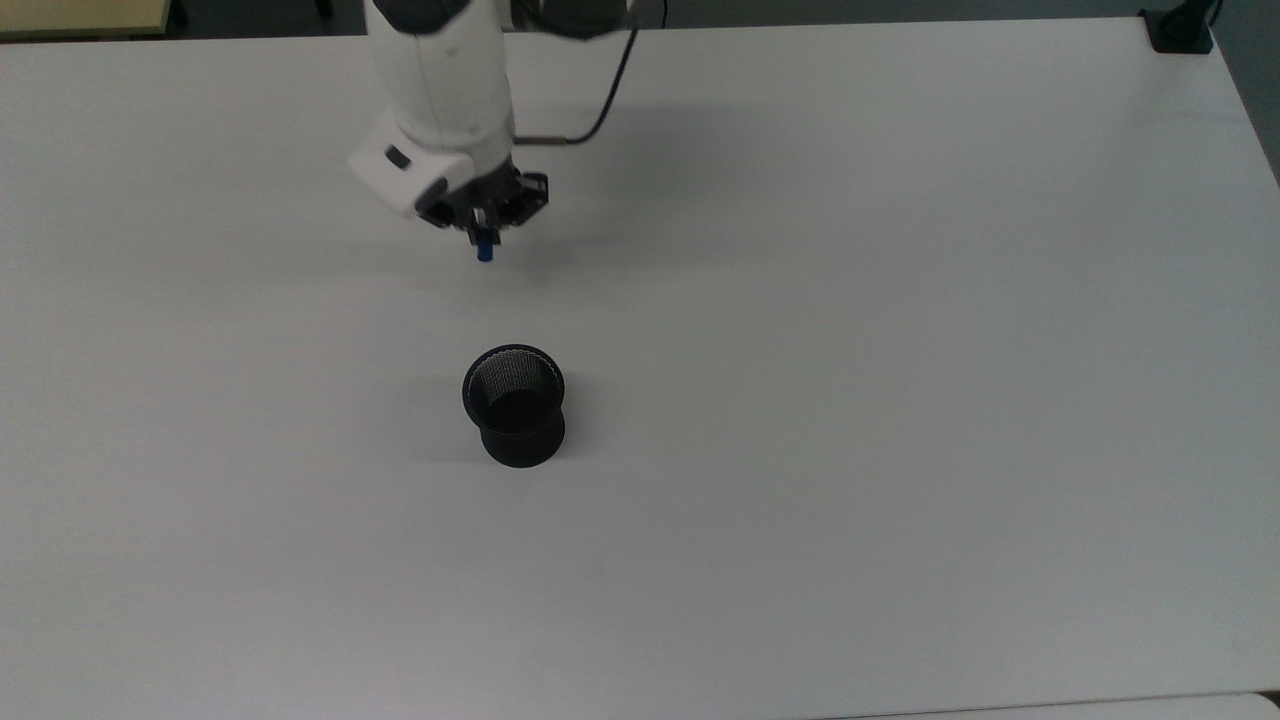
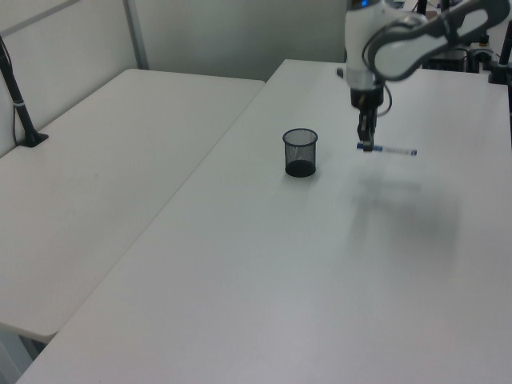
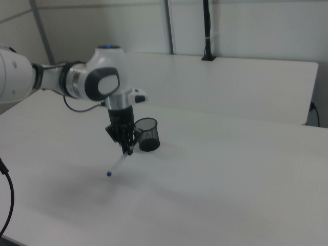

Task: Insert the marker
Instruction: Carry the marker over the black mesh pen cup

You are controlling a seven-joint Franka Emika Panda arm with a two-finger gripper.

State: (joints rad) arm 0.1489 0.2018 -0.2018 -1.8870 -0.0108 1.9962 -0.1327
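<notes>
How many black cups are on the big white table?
1. The black mesh cup stands upright on the table, near its middle in the top view, apart from the gripper, which holds the marker in the air.

This looks like a robotics lab or test room. A white robot arm (image 3: pixel 77 82) works over a large, plain white table (image 1: pixel 900 400), with a second white table (image 2: pixel 104 160) pushed up beside it. Pale partition walls (image 3: pixel 246 25) stand behind, and black clamp-mounted poles (image 2: pixel 20 104) rise from the table edges.
</notes>
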